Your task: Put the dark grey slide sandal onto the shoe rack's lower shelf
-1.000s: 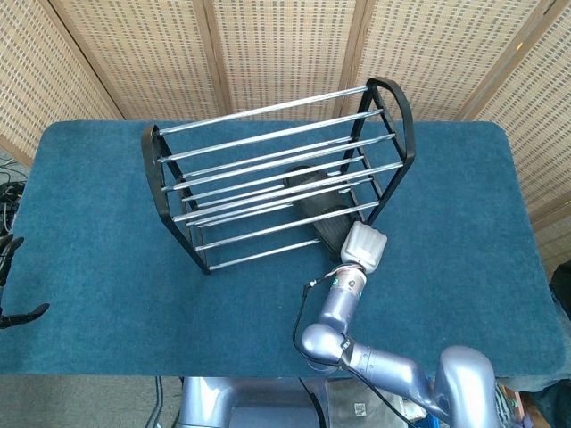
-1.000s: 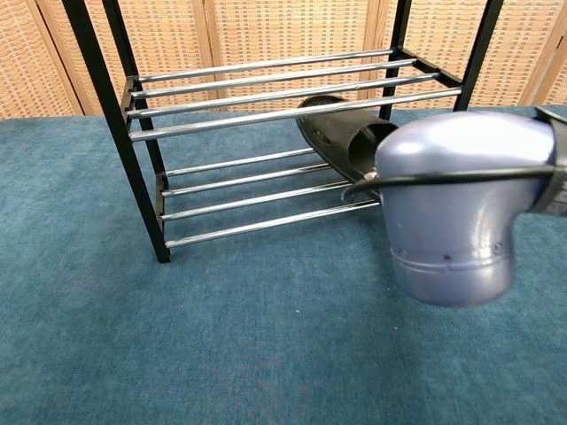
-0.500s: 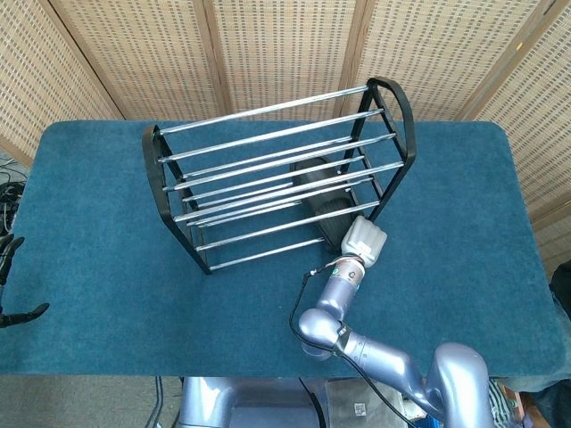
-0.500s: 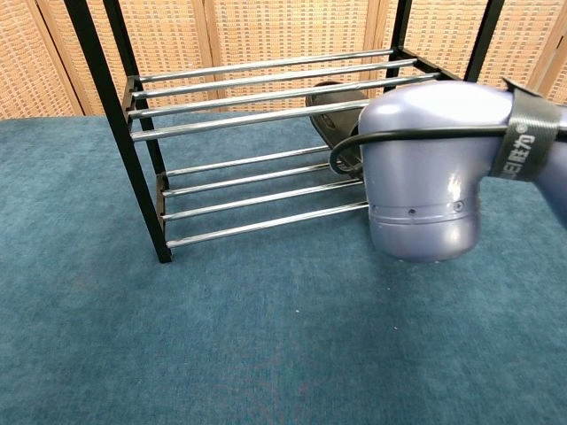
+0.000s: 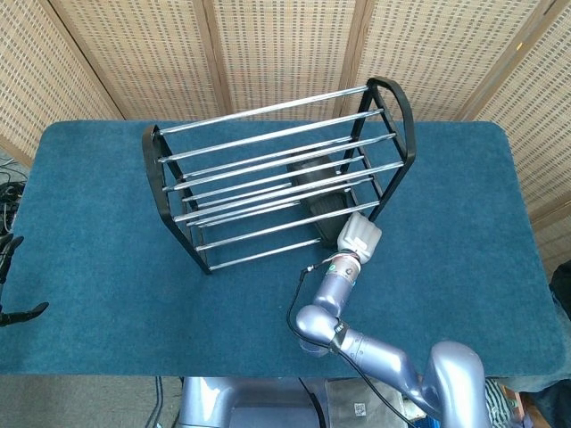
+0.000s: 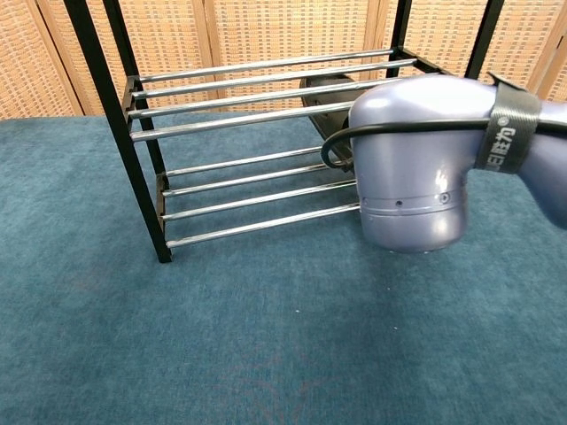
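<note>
The dark grey slide sandal (image 5: 323, 207) lies under the chrome bars, on the right end of the black shoe rack's (image 5: 153, 169) lower shelf. My right hand (image 5: 359, 236) is at the sandal's near end, at the rack's front right corner, and is open, not gripping it. In the chest view my right forearm (image 6: 412, 168) covers most of the sandal (image 6: 332, 131), which shows only behind the upper bars. The lower shelf bars (image 6: 257, 190) run bare to the left. My left hand (image 5: 20, 313) hangs at the table's far left edge, holding nothing, fingers apart.
The rack (image 6: 106, 71) stands slanted in the middle of the blue carpeted table (image 5: 107, 267). Wicker screens (image 5: 285, 45) close off the back. A black cable (image 5: 299, 312) loops beside my right forearm.
My right hand has pushed forward toward the rack, and the sandal has slid deeper onto the lower shelf. The left hand has stayed put.
</note>
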Robot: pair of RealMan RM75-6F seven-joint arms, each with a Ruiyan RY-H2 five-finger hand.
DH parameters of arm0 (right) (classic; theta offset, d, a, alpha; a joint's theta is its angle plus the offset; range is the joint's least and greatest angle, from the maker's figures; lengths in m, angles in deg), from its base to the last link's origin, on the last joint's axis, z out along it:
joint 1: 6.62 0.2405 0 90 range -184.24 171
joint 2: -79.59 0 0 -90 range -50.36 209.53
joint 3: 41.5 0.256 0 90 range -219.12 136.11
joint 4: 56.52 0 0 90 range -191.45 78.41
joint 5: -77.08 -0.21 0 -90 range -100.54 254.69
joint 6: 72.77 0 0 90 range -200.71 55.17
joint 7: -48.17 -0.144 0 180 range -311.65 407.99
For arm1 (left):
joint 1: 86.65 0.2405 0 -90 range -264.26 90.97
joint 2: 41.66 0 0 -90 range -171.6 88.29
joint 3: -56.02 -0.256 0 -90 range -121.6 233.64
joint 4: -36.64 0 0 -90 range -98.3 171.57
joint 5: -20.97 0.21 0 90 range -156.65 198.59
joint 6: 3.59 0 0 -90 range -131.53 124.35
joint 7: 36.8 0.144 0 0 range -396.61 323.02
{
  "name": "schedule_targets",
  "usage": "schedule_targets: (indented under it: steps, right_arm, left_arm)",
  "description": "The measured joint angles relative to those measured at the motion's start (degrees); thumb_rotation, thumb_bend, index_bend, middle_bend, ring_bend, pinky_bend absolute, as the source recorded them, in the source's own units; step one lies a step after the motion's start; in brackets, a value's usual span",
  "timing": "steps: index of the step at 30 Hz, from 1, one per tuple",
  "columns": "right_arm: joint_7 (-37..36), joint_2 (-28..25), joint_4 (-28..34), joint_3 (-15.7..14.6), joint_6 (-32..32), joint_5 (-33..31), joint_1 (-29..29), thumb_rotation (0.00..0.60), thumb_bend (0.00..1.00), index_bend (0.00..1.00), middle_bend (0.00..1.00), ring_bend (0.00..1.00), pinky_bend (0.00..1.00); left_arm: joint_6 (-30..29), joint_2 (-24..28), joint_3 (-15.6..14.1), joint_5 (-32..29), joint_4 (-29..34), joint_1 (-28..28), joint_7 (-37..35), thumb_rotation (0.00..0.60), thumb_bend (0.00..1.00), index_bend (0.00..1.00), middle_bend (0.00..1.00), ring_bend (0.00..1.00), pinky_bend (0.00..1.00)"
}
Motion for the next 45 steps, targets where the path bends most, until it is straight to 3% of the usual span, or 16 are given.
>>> schedule_targets:
  steps: [2,5,9,26,32,40,45]
  right_arm:
    - [-0.3,-0.2,0.6,-0.1,0.0,0.0,-0.2,0.6,0.0,0.34,0.3,0.41,0.68]
    - [-0.6,-0.4,1.3,-0.3,0.0,0.0,-0.4,0.6,0.0,0.31,0.22,0.27,0.46]
    - [-1.2,-0.6,2.5,-0.6,-0.3,0.0,-0.8,0.6,0.0,0.3,0.15,0.18,0.34]
    - [-4.0,-0.3,5.4,-0.9,-1.9,0.1,-1.1,0.6,0.0,0.29,0.07,0.06,0.18]
    - [-4.3,-0.4,7.6,-0.9,-1.3,-0.8,-1.5,0.6,0.0,0.24,0.0,0.0,0.01]
    - [-3.9,-1.4,10.8,-1.4,0.3,-2.2,-2.2,0.6,0.0,0.08,0.0,0.0,0.0]
    - [-3.6,-2.2,12.1,-2.3,1.2,-2.8,-2.6,0.6,0.0,0.06,0.0,0.0,0.0]
  left_arm:
    - [0.0,0.0,0.0,0.1,0.0,0.0,-0.1,0.6,0.17,0.0,0.0,0.0,0.0]
    - [-0.1,0.1,-0.1,0.3,0.1,0.1,-0.2,0.6,0.17,0.0,0.0,0.0,0.0]
    - [-0.4,0.2,-0.2,0.6,0.2,0.2,-0.6,0.6,0.17,0.0,0.0,0.0,0.0]
    - [-0.9,0.8,-0.4,1.5,-0.1,0.6,-2.6,0.6,0.17,0.0,0.0,0.0,0.0]
    - [-1.2,1.0,-0.4,1.7,-0.1,0.7,-2.9,0.6,0.17,0.0,0.0,0.0,0.0]
    - [-1.3,1.1,-0.5,2.0,-0.3,0.8,-3.3,0.6,0.17,0.0,0.0,0.0,0.0]
    - [-1.4,1.1,-0.5,2.1,-0.3,0.8,-3.4,0.6,0.17,0.0,0.0,0.0,0.0]
